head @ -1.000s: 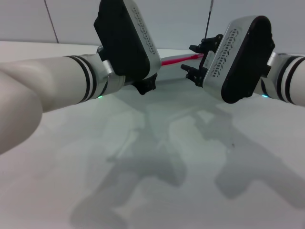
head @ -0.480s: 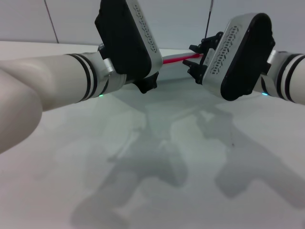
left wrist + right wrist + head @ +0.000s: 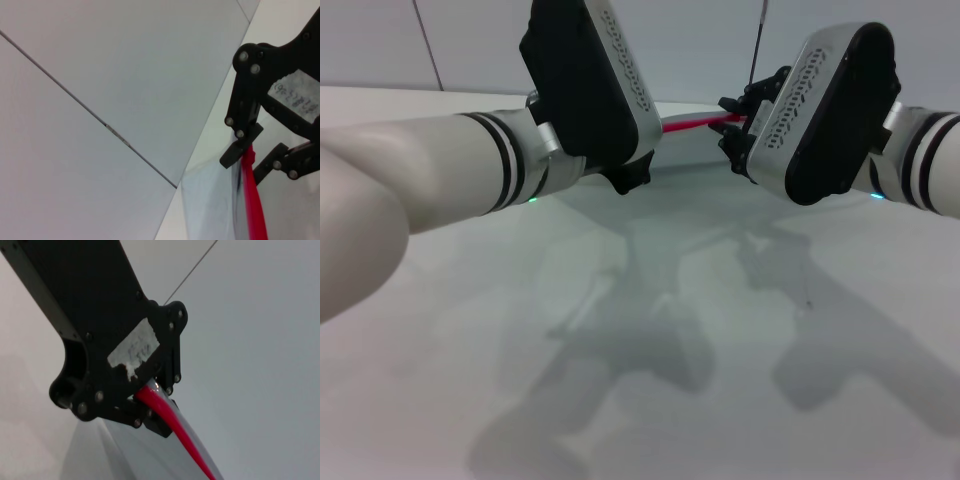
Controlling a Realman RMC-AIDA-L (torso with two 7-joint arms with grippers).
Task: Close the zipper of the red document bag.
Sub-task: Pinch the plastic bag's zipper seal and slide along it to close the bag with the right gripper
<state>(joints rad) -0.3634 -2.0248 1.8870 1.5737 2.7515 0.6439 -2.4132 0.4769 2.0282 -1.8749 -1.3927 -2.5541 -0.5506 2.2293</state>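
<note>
**Two grippers on the red edge of a document bag at the far side of a table**

We see a wide pale table with both robot arms reaching away from us across it, their bulky wrist housings filling the upper half of the head view.

The red document bag lies flat at the far side, a translucent blue-grey sheet. Its far edge carries the zipper, a thin bright red strip running between the two arms.

The left gripper appears clamped on the zipper edge, the red strip emerging from between its fingers. We judge it is there to pin the bag so that it cannot slide.

The right gripper sits farther along with its fingers closing. They stand on either side of the red strip, placed, we judge, to take the slider.

Much is hidden. The wrist housings cover most of the bag in the head view. We cannot make out a slider or pull tab, nor how much of the zipper is already closed.
</note>
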